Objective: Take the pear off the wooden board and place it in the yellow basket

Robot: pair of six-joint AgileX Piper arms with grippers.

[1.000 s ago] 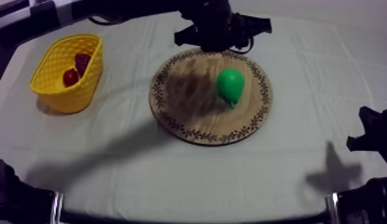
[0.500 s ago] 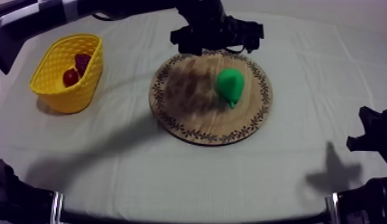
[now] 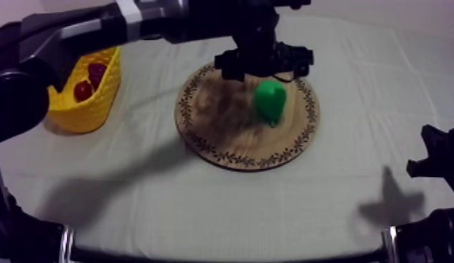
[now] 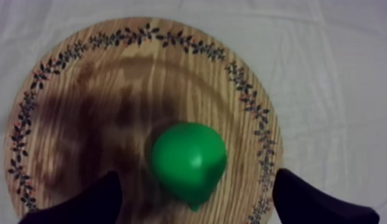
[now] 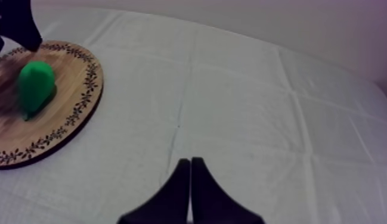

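Note:
A green pear lies on the right half of the round wooden board. My left gripper hangs over the board's far edge just behind the pear, open. In the left wrist view its two black fingers stand wide apart on either side of the pear, not touching it, above the board. The yellow basket stands at the far left, partly behind my left arm. My right gripper is shut on nothing, low at the right side.
Two small red fruits lie in the basket. In the right wrist view the pear and board lie off to the side, with open cloth between them and my right gripper.
My left gripper has opened wide and come down closer to the pear. The arm now covers part of the basket. The pear and right arm have not moved.

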